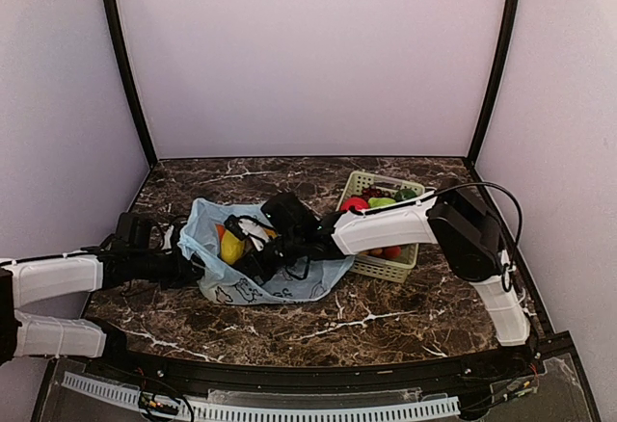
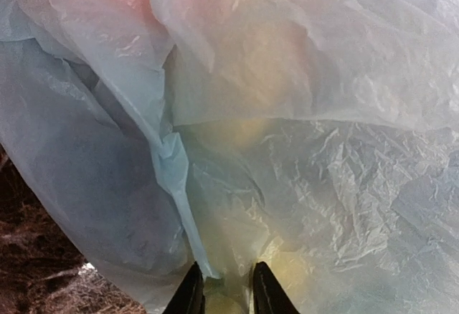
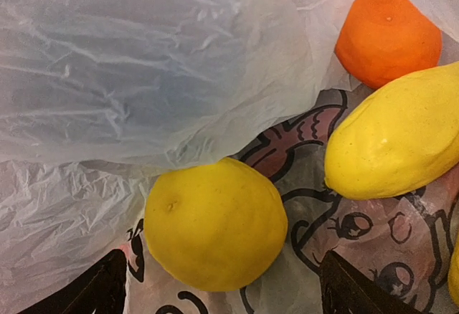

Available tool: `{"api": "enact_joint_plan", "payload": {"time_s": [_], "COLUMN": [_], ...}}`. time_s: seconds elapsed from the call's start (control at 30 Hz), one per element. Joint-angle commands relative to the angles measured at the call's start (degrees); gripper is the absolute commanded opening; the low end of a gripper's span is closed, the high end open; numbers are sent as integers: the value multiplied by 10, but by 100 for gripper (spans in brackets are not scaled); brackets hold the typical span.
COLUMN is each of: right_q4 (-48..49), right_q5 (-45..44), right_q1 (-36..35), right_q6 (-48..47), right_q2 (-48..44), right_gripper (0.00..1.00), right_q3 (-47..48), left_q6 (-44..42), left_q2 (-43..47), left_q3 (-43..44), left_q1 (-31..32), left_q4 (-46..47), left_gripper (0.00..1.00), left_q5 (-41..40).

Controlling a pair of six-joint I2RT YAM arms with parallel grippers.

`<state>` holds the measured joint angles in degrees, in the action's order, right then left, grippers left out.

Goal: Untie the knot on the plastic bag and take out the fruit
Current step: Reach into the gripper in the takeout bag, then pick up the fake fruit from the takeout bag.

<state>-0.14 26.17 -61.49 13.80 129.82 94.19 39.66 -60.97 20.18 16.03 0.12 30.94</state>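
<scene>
On the dark marble table [image 1: 386, 316] the light blue plastic bag [image 1: 280, 287] lies slumped with its mouth open; no knot shows in any view, so it looks already undone. The pale green lattice basket [image 1: 390, 266] sits just beside the bag's right side. The right claw [image 3: 222, 257] is inside the mouth, spread wide, with the yellow lemon [image 3: 215, 224] between its 2 fingers and not yet touched. The left claw [image 2: 226, 267] is at the bag's left edge, nearly pressed together, with a fold of film running down to its tips; whether it actually bites the film I cannot tell. If it does not, the bag may drag along or its loose upper flap sag over the opening. Of the 4 fruits showing, the mango [image 3: 394, 142] lies close beside the lemon and the orange [image 3: 387, 34] beyond, so closing could nudge the mango. The smooth, round lemon could squirt out, and thin film under it could get pinched too.
</scene>
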Motion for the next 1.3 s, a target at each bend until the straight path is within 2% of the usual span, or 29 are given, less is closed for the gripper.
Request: {"api": "enact_joint_plan", "payload": {"time_s": [0.0, 0.23, 0.47, 0.57, 0.83, 1.07, 1.17, 1.27], "right_q4": [4, 3, -20, -37, -62, -2, 26, 48], "right_q5": [45, 78, 96, 69, -74, -88, -95, -103], "right_q1": [-5, -8, -11, -15, -42, -42, -42, -36], "right_q6": [2, 1, -5, -22, -93, -79, -69, -56], "right_q2": [29, 60, 91, 92, 59, 19, -2, -32], "right_gripper": [91, 92, 94, 93, 92, 58, 47, 44], "right_q3": [29, 63, 97, 96, 51, 0, -20, -47], "left_q6": [9, 19, 27, 28, 17, 4, 1, -4], "left_q2": [-16, -26, -43, -48, -40, -36, -33, -25], "left_q3": [-25, -31, -31, -30, -20, -10, -9, -8], "left_q1": [6, 12, 20, 22, 22, 22, 22, 22], "left_q4": [-8, 20, 46, 50, 37, 15, 8, 2], "left_gripper": [18, 2, 1, 1, 1, 1, 1, 1], "left_q5": [-9, -8, -8, -10, -34, -47, -53, -65]}}
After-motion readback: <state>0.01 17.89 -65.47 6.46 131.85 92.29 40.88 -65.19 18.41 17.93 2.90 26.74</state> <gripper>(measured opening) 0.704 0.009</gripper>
